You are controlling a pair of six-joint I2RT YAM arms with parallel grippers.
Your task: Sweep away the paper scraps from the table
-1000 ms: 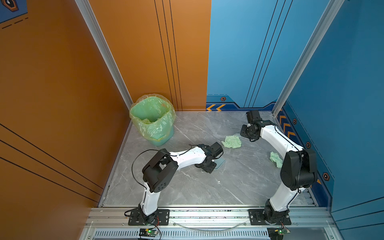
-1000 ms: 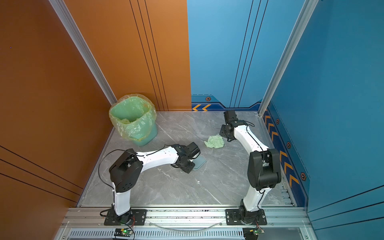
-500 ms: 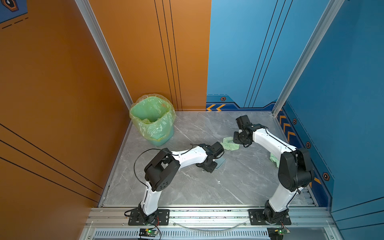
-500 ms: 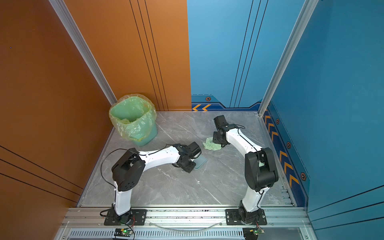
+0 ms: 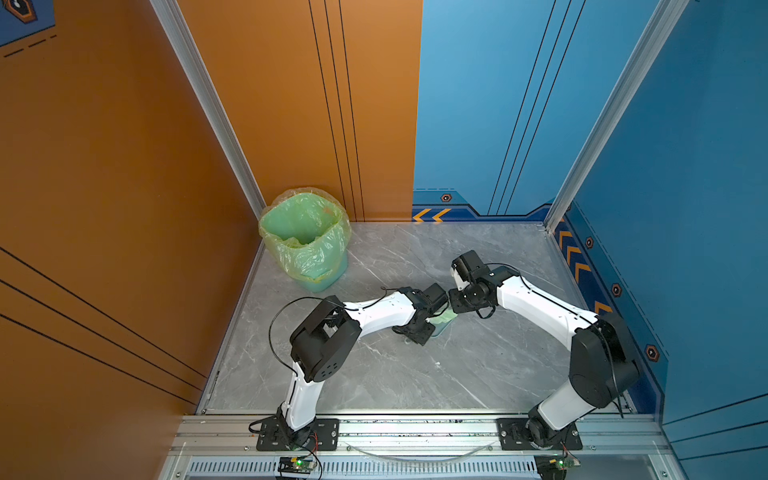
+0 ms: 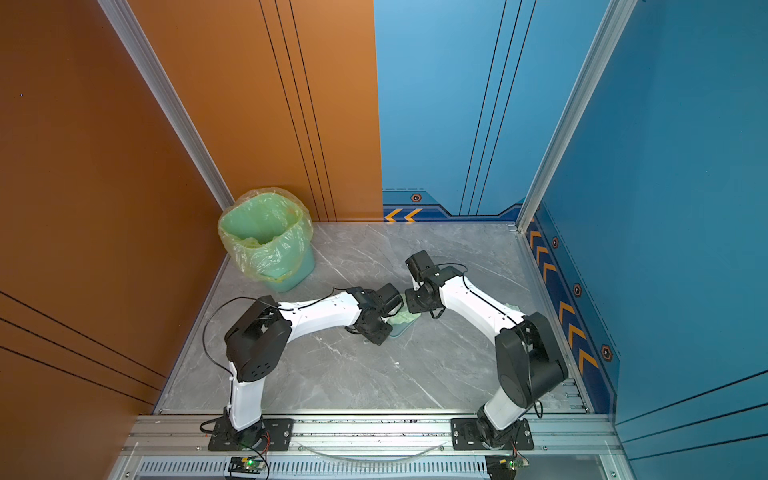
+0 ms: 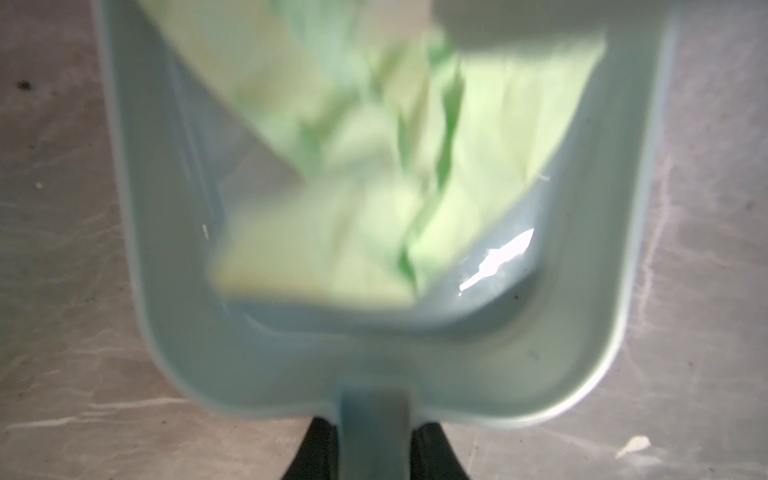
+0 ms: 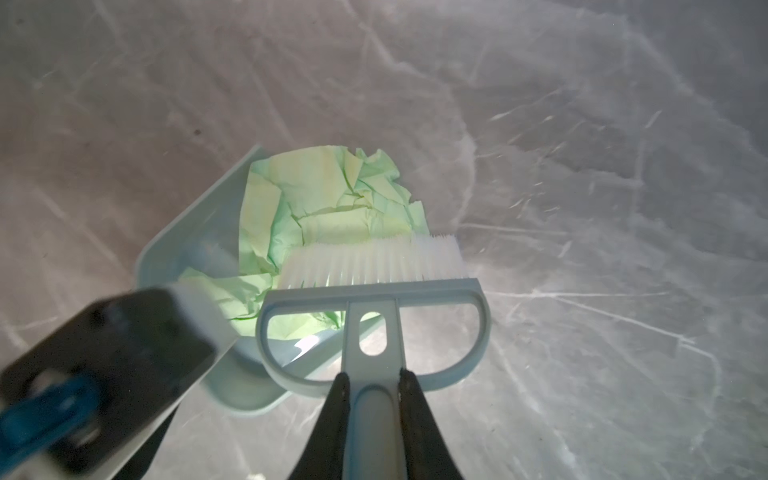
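while right fingers (image 8: 337, 411) clamp the brush (image 8: 374, 264) handle and left fingers (image 7: 320, 451) clamp the dustpan (image 7: 602, 291) handle, the pale green paper scrap (image 8: 332, 195) lies mostly inside the dustpan, mid-frame on the desk (image 5: 415, 374). step: sweep-in, nearly done. next, probably: keep dustpan on the desk, take brush to second scrap, at the right.

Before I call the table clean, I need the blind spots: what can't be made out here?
Top view: second green scrap mostly behind the right arm.
Both top views: dustpan largely under the left arm.
Left wrist view: crumpled green scrap blurred, cut by the edge.
Both top views: bin floor hidden by bag folds.
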